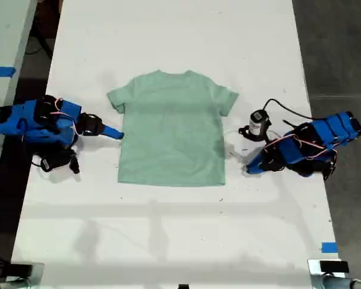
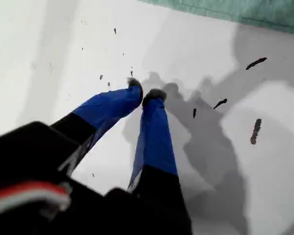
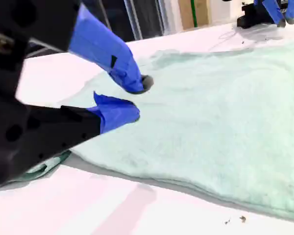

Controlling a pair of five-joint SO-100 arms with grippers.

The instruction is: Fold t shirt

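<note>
Both grippers rest beside the flat t shirt [image 1: 171, 127] (first pinched together, second parted).

In the first wrist view only a thin strip of the t shirt [image 2: 235, 12] shows, the rest cut off by the picture's edge, and small dark specks [image 2: 255, 131] on the counter [image 2: 49, 58] beside it are too small to identify. In the second wrist view the shirt's far side runs out of frame, its near sleeve is partly hidden under my second hand [image 3: 134, 100], and the background beyond the shirt is blurred.
</note>
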